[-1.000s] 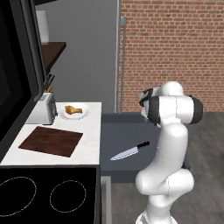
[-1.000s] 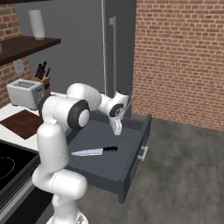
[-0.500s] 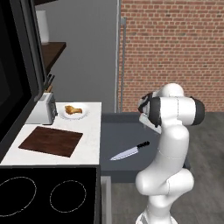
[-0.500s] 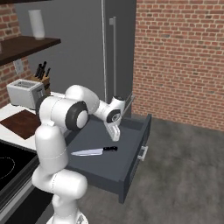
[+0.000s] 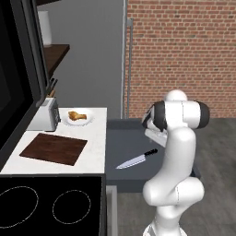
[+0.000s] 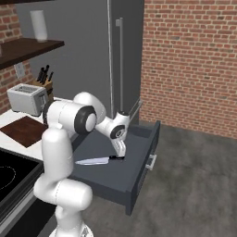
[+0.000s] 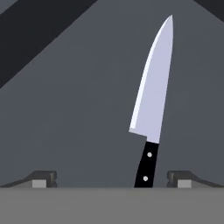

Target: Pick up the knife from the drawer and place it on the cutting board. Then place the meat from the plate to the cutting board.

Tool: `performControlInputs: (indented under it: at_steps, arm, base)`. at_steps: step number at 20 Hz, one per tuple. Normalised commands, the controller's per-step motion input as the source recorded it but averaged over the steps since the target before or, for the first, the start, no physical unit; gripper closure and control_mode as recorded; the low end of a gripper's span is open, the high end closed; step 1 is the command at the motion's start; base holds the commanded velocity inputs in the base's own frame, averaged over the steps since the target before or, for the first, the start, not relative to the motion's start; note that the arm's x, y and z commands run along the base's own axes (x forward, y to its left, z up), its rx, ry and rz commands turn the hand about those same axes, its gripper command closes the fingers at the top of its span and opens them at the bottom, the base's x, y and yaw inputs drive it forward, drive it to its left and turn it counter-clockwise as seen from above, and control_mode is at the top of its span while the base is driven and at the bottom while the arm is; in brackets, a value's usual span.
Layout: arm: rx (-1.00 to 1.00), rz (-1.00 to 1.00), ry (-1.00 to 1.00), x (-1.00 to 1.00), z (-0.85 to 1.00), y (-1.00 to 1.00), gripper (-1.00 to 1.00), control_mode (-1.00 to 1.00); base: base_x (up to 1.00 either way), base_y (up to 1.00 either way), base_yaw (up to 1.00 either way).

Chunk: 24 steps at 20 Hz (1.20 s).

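Observation:
The knife (image 7: 152,94) lies flat on the floor of the open drawer (image 6: 139,163), silver blade pointing away from the hand, black handle nearest it. My gripper (image 7: 112,179) hangs open just above the handle, which sits between the two fingertips (image 7: 43,178), closer to the right one. From the right base view the gripper (image 6: 121,152) points down at the handle end of the knife (image 6: 98,160). The knife (image 5: 136,160) also shows in the drawer (image 5: 122,140) in the left base view. On the counter lie the cutting board (image 5: 54,148) and the white plate (image 5: 79,121) with the meat (image 5: 77,115).
A toaster (image 5: 45,115) and a knife block (image 6: 44,76) stand at the back of the counter behind the board. A black cooktop (image 5: 46,205) lies at the near end. The fridge (image 6: 120,60) stands past the drawer, with a brick wall to the right.
The hand has come down toward the knife handle in the drawer. The jaws stay wide and the knife has not moved.

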Motion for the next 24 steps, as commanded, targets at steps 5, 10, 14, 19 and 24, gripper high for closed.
performControlInputs:
  at_steps: [5,10,14,19,24]
  arm:
    - [-0.01,0.00,-0.12,0.02,-0.45,0.11,-1.00,-1.00]
    - [0.00,0.00,-0.04,0.05,-0.32,0.05,-1.00,-1.00]
    - [0.00,0.00,0.00,0.04,-0.21,0.00,-1.00,-1.00]
    - [0.00,0.00,0.00,0.16,-0.16,0.02,-1.00,-1.00]
    - [0.00,0.00,0.00,0.20,0.00,0.00,-1.00,-1.00]
  base:
    - [0.00,0.00,0.00]
    - [0.00,0.00,0.00]
    - [0.00,0.00,0.00]
    - [0.00,0.00,0.00]
    - [0.00,0.00,0.00]
